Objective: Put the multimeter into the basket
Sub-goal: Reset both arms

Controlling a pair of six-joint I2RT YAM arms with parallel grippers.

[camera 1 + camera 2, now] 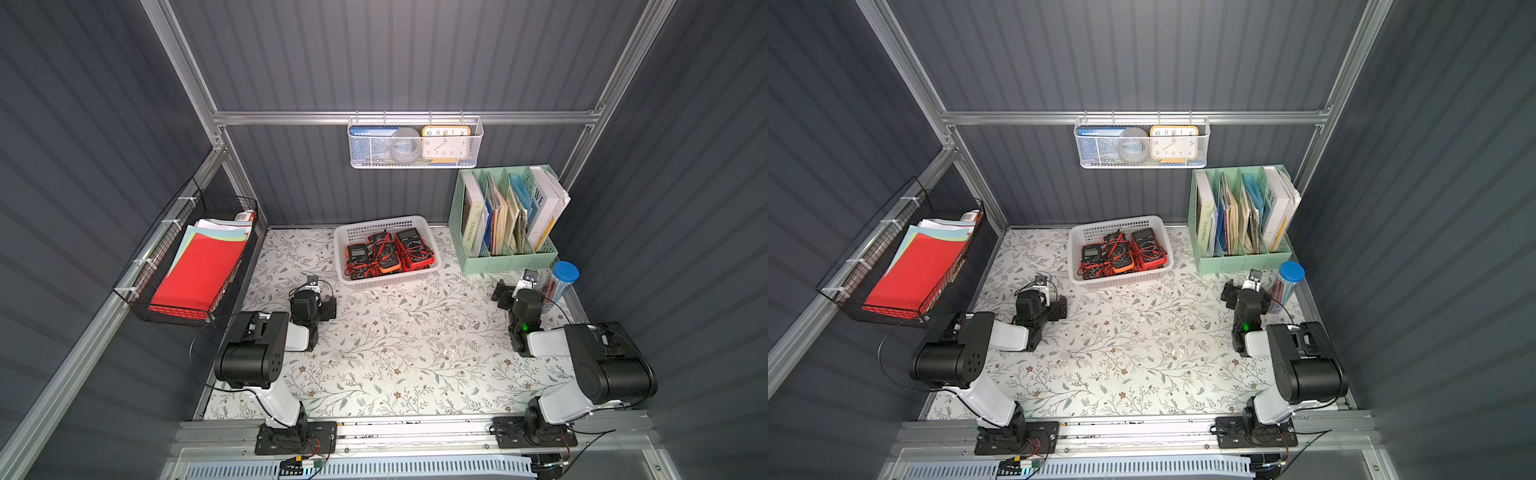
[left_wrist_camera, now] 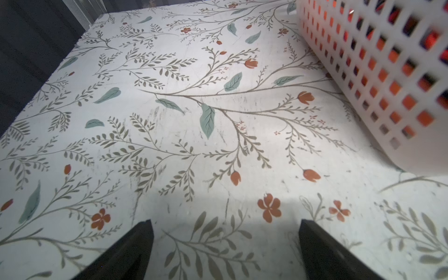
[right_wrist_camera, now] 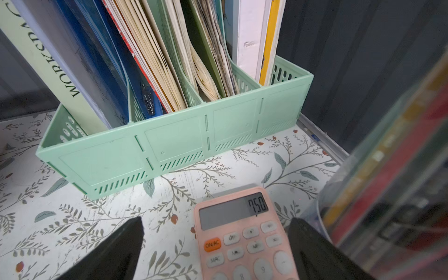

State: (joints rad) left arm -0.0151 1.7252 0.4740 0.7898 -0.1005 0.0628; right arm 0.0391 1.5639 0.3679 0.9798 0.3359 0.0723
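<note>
- Nearest, the left arm base (image 1: 296, 434) and right arm base (image 1: 536, 432) sit bolted to the aluminium rail (image 1: 415, 426) along the near edge of the floral worktop (image 1: 415, 353).
- The left tool (image 2: 225, 221) is released, its jaws spread with nothing between them. It hangs over bare worktop on the left, with the basket's near-left corner just beside it.
- The basket (image 1: 384, 221), white and perforated, stands at the far middle of the worktop.
- Three multimeters lie inside it, side by side: a dark-faced one (image 1: 356, 254) on the left, an orange-cased one (image 1: 386, 255) in the middle and a red-cased one (image 1: 413, 247) on the right. Red and black test leads (image 1: 365, 270) are tangled over them.
- The right tool (image 3: 215, 218) is released too, its jaws wide above a pink calculator (image 3: 244, 240) that lies flat on the right of the worktop. Whether it touches the calculator I cannot tell.
- Beyond the calculator, a mint-green file organiser (image 3: 174, 145) holds books and folders upright.
- A clear tube with a blue lid (image 1: 564, 276) stands just right of the right tool.
</note>
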